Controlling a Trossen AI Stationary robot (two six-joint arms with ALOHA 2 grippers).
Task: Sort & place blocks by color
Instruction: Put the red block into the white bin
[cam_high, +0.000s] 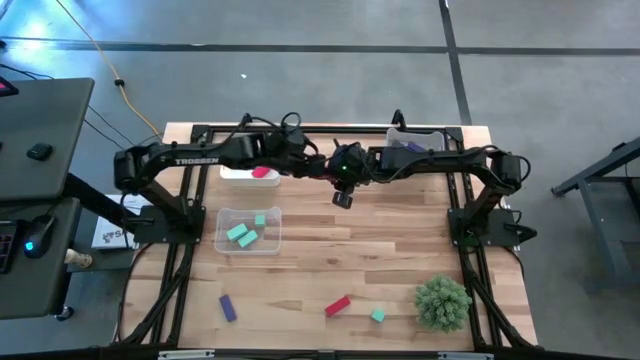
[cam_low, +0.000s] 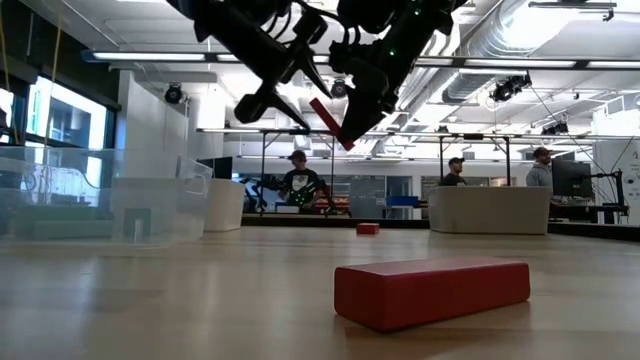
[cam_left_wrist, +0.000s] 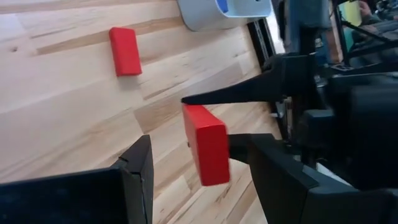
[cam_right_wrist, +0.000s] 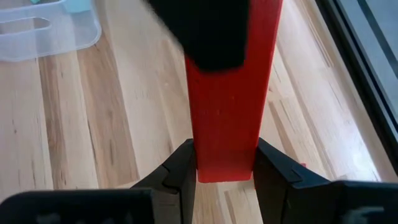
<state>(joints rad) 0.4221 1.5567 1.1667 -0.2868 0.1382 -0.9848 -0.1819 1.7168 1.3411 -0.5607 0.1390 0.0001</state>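
A red block (cam_right_wrist: 225, 118) hangs in the air over the far middle of the table, with my right gripper (cam_right_wrist: 225, 167) shut on it. My left gripper (cam_left_wrist: 189, 158) is open, and its fingers stand on either side of the same block (cam_left_wrist: 205, 146). One finger (cam_left_wrist: 134, 177) is clearly apart from it. The other (cam_left_wrist: 267, 165) is close against the block's side, and I cannot tell whether it touches. In the low view the block (cam_low: 330, 122) is tilted, high above the table. Another red block (cam_left_wrist: 124, 51) lies flat on the wood. My right gripper pinches the red block's near end (cam_right_wrist: 225, 158) between its two fingers, one on each long side. The block runs on beyond the fingertips, across the way they point, slanting up. It is lifted clear of the table and tilted.
A clear bin (cam_high: 248, 230) with teal blocks stands left of centre, a white bin (cam_high: 250, 172) with red in it lies behind it, and another bin (cam_high: 410, 140) is at the far right. Near the front edge lie a purple block (cam_high: 228, 307), a red bar (cam_high: 337, 306), a teal cube (cam_high: 378, 315) and the plant ball (cam_high: 442, 302).
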